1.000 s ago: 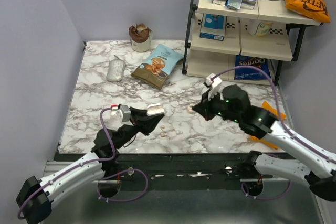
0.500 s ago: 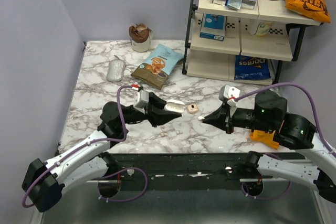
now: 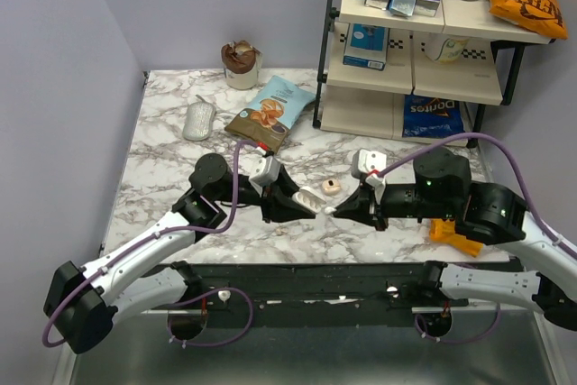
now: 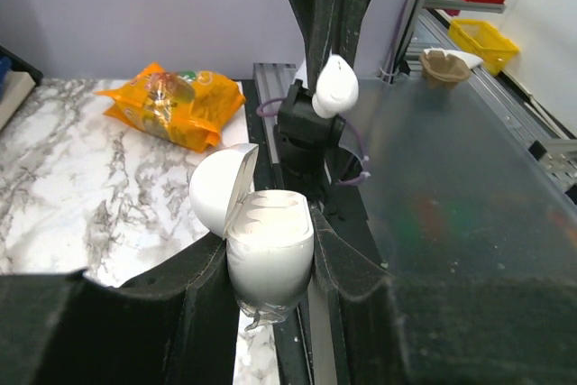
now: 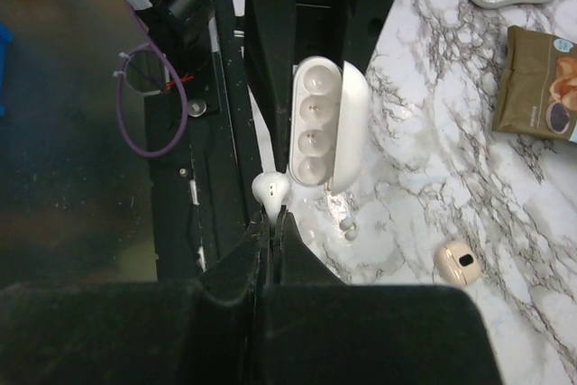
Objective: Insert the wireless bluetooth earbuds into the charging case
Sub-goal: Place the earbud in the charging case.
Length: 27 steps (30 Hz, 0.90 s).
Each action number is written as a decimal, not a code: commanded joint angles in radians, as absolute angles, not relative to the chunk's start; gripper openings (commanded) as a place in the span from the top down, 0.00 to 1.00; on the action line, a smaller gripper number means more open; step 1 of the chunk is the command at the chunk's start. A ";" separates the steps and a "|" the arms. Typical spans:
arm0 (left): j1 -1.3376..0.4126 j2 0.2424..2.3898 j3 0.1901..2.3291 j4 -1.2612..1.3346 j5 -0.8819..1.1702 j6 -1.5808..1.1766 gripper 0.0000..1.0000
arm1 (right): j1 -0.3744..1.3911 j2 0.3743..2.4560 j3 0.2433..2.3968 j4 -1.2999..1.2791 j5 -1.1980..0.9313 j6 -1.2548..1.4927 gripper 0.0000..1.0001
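Note:
My left gripper (image 3: 293, 200) is shut on the charging case (image 3: 308, 197) and holds it above the table with its lid (image 4: 219, 192) flipped open. The left wrist view shows its body (image 4: 269, 245) between the fingers, sockets up. My right gripper (image 3: 341, 208) is shut on the stem of one white earbud (image 5: 270, 188), just off the case's near end (image 5: 313, 119). That earbud also shows in the left wrist view (image 4: 335, 87). A small beige object with a black spot lies on the marble behind the case and also shows in the right wrist view (image 5: 460, 263).
Two tiny white bits (image 5: 345, 227) lie on the marble below the case. A grey oval object (image 3: 199, 120), a snack bag (image 3: 271, 113) and a brown cup (image 3: 241, 63) sit at the back left. A shelf rack (image 3: 415, 42) stands back right, an orange bag (image 3: 458, 233) by the right arm.
Both arms have closed in on each other. The left gripper brought the open case right and nearer; the right gripper rose and came nearer with the earbud up to the case.

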<state>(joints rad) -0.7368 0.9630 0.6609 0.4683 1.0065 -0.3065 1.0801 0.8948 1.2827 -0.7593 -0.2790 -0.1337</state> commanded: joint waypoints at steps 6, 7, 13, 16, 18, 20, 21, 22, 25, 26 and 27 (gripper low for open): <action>-0.733 0.989 0.690 0.485 1.103 -0.322 1.00 | 1.127 0.959 1.305 -0.802 -0.264 -0.170 0.99; -0.735 0.989 0.689 0.491 1.104 -0.330 1.00 | 1.129 0.960 1.304 -0.799 -0.250 -0.170 0.99; -0.733 0.986 0.680 0.520 1.104 -0.350 1.00 | 1.129 0.966 1.289 -0.770 -0.216 -0.170 0.99; -0.735 0.986 0.673 0.534 1.104 -0.360 1.00 | 1.129 0.974 1.282 -0.762 -0.209 -0.172 0.99; -0.735 0.989 0.672 0.541 1.103 -0.365 1.00 | 1.129 0.980 1.281 -0.759 -0.210 -0.172 0.99; -0.735 0.991 0.669 0.552 1.104 -0.376 1.00 | 1.129 0.982 1.279 -0.755 -0.209 -0.170 0.99; -0.735 0.994 0.669 0.554 1.104 -0.377 1.00 | 1.129 0.983 1.279 -0.753 -0.207 -0.170 0.99; -0.735 0.994 0.669 0.555 1.103 -0.382 1.00 | 1.129 0.986 1.279 -0.752 -0.206 -0.170 0.99; -0.735 0.996 0.667 0.566 1.098 -0.383 1.00 | 1.129 0.992 1.282 -0.746 -0.196 -0.167 0.99; -0.735 0.996 0.666 0.566 1.098 -0.385 1.00 | 1.129 0.997 1.282 -0.742 -0.189 -0.166 0.99; -0.735 0.996 0.664 0.568 1.097 -0.385 1.00 | 1.129 0.997 1.281 -0.733 -0.184 -0.164 0.99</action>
<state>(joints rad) -0.7361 0.9924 0.6666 0.5133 1.0691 -0.3767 1.1202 0.9878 1.2873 -0.7605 -0.2195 -0.1585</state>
